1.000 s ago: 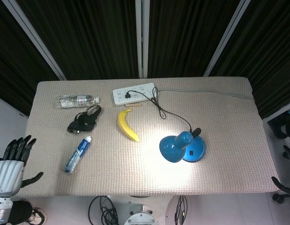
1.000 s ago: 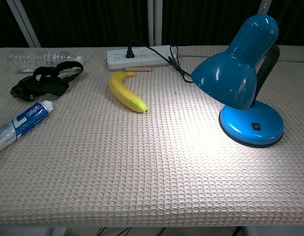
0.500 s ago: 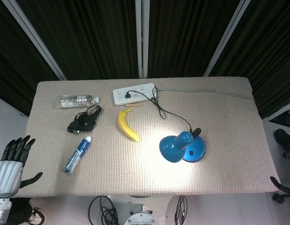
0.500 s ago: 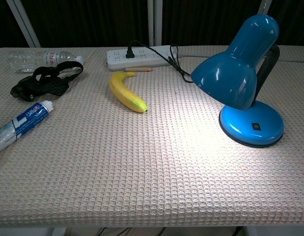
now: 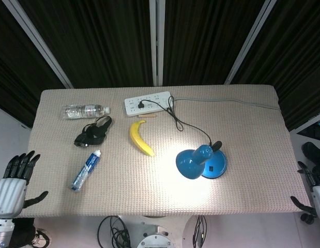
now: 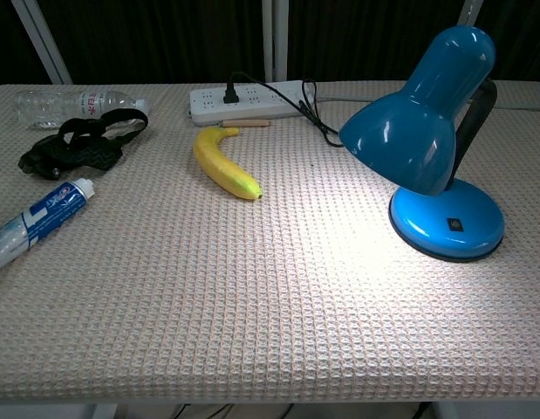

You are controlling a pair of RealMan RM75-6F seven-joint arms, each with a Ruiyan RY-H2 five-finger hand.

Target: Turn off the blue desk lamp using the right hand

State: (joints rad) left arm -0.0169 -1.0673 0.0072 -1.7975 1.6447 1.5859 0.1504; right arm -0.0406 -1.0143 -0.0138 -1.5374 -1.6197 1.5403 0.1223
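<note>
The blue desk lamp stands right of the table's middle, lit, throwing a bright patch on the cloth. Its round base carries a small black switch. My right hand shows only partly at the head view's right edge, off the table and well right of the lamp; its fingers look spread. My left hand hangs off the table's left front corner, fingers apart and holding nothing. Neither hand appears in the chest view.
A yellow banana, white power strip with the lamp's black cord, water bottle, black strap and toothpaste tube lie on the beige table.
My right hand has come further into view at the right edge, moving slightly toward the table. The left hand has not moved. The lamp stays lit.
</note>
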